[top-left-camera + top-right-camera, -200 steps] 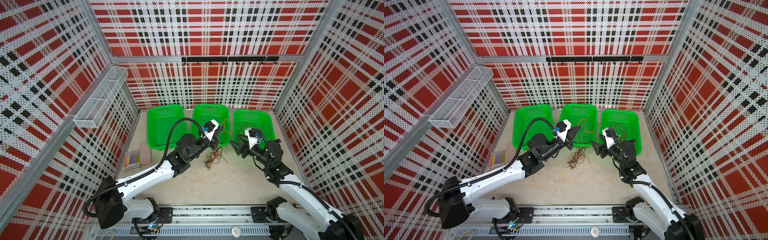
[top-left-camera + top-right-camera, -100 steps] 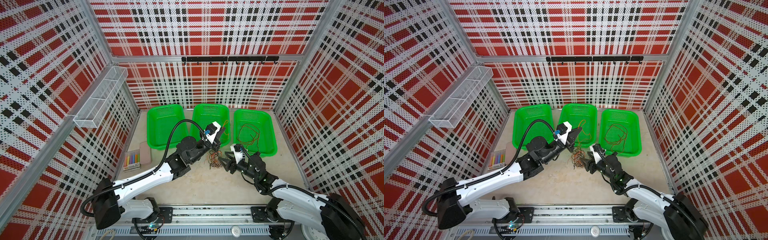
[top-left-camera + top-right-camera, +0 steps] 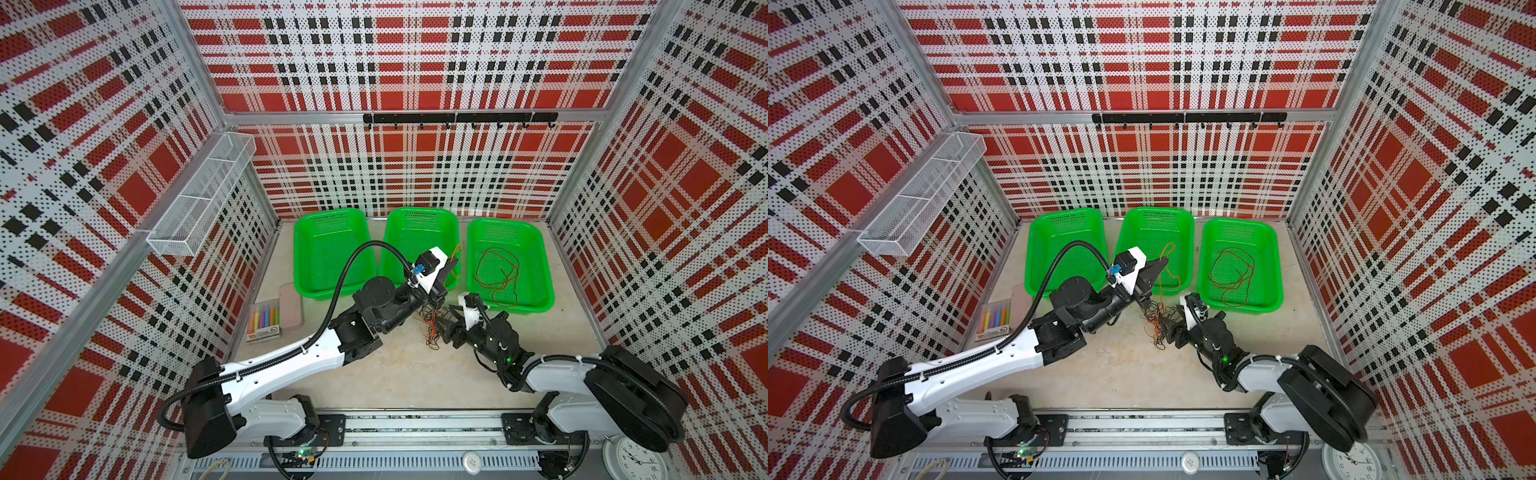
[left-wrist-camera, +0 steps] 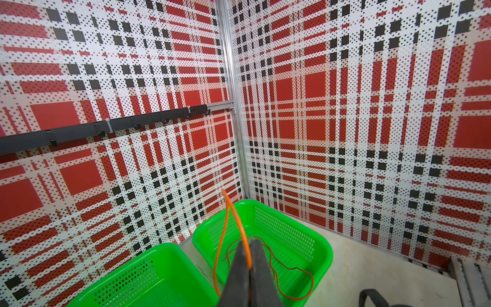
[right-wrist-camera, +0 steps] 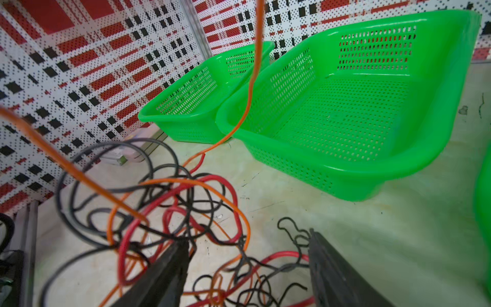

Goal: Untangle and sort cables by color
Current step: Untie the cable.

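- Plaid walls (image 3: 415, 62), pale tabletop (image 3: 395, 374): right hand (image 5: 247, 239), back from the right basket (image 3: 540, 266), hangs spread over the tangle (image 5: 186, 183).
- One reddish cable (image 3: 498, 272) lies sorted in that basket.
- Left hand (image 4: 248, 248) still pinches an orange cable (image 4: 228, 210) aloft.

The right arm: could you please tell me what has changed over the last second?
The right claw left the right basket, where a reddish-brown cable now lies, and swung back down to the tangle on the table, open. The left claw stayed raised, shut on the orange cable.
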Tool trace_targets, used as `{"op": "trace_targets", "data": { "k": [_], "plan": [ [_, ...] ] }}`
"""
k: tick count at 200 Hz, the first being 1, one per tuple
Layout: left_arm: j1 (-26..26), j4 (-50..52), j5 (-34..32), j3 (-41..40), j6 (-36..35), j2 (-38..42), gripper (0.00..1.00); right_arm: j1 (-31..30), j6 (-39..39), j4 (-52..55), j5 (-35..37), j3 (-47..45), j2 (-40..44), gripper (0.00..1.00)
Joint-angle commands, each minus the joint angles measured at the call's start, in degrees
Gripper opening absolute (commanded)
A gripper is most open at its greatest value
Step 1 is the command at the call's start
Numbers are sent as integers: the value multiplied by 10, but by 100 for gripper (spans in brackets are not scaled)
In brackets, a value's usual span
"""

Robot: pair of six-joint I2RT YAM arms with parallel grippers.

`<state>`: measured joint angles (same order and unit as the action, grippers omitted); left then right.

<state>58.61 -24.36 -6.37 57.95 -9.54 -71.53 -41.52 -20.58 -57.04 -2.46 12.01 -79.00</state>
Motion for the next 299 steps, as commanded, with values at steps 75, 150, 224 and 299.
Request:
{"op": "trace_targets", "data": {
  "k": [75,150,224,299],
  "plan": [
    [11,17,28,42,-13,8,0,-3,-56,-357,-62,18,-248,53],
    [-17,68,29,126,-16,-4,0,-4,-103,-252,-6,29,-264,1],
    [-61,115,36,233,-37,-19,0,-5,-163,-102,25,40,-234,0],
    [-114,153,48,351,-78,-81,0,-34,-190,-51,32,-6,-188,0]
  ]
}}
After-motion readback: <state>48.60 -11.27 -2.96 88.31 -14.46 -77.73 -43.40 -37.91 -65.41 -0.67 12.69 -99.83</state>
